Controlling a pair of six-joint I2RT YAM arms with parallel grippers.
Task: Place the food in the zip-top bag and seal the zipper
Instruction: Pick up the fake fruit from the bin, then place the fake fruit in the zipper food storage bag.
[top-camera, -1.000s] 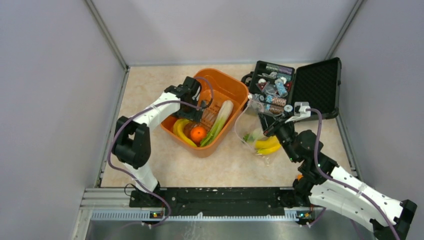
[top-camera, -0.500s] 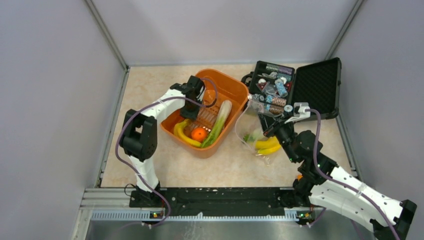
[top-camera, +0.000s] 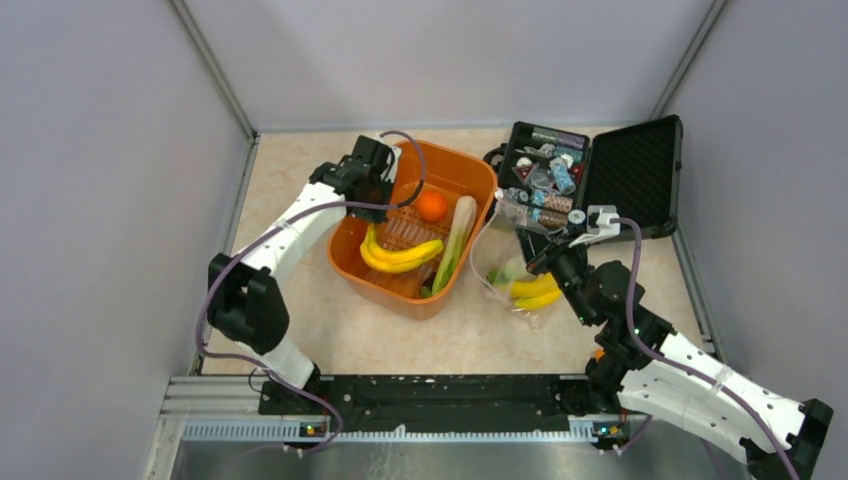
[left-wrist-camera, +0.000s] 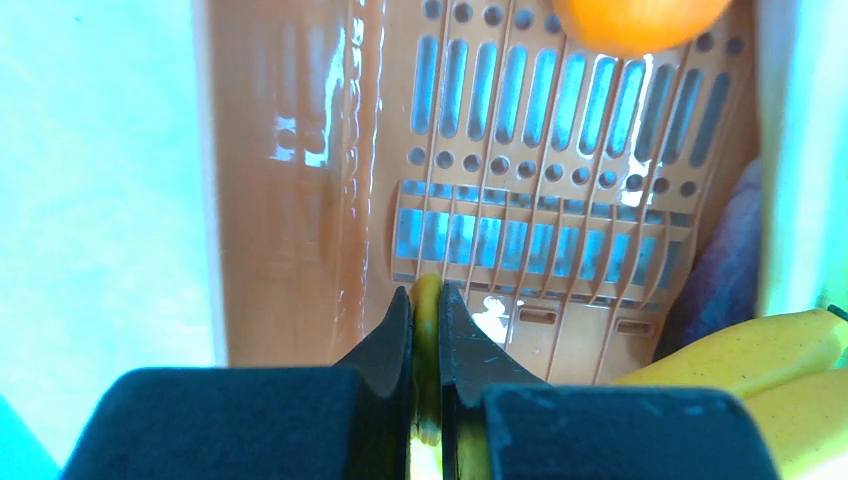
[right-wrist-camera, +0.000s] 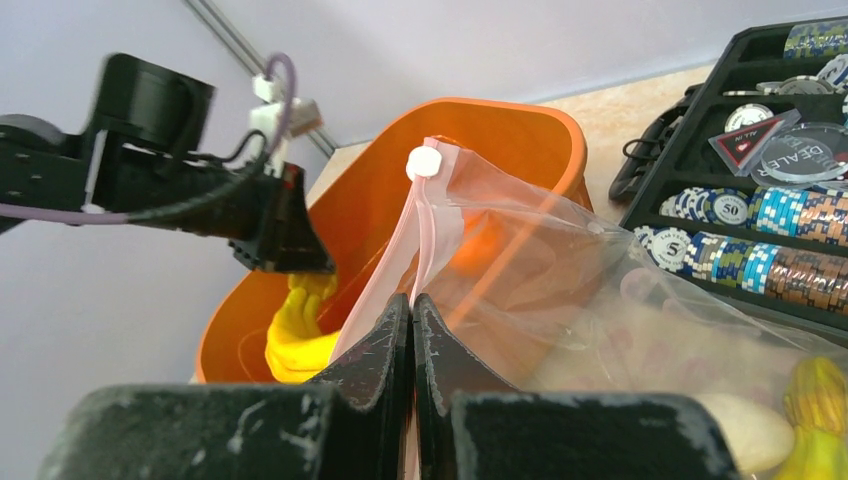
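My left gripper (left-wrist-camera: 427, 300) is shut on the stem of the yellow bananas (top-camera: 402, 256) inside the orange basket (top-camera: 470, 175). A round orange (top-camera: 432, 206) lies at the basket's far side, green stalks (top-camera: 456, 240) along its right wall, and a dark eggplant (left-wrist-camera: 725, 270) by the bananas (left-wrist-camera: 770, 345). To the right, the clear zip-top bag (top-camera: 500, 250) holds more bananas (top-camera: 536, 290) and a whitish piece (right-wrist-camera: 740, 425). My right gripper (right-wrist-camera: 412, 300) is shut on the pinkish zipper (right-wrist-camera: 432, 235) strip, holding the bag's mouth up beside the basket.
An open black case (top-camera: 630, 170) with poker chips (right-wrist-camera: 760, 210) and small trinkets stands at the back right, just behind the bag. The basket (right-wrist-camera: 500, 125) touches or nearly touches the bag's mouth. Grey walls enclose the beige table (top-camera: 290, 170) on three sides.
My left gripper shut on the banana stem and rose a little. The bananas shifted to mid-basket, the orange rolled to the far side, and the basket shifted. The right arm held still.
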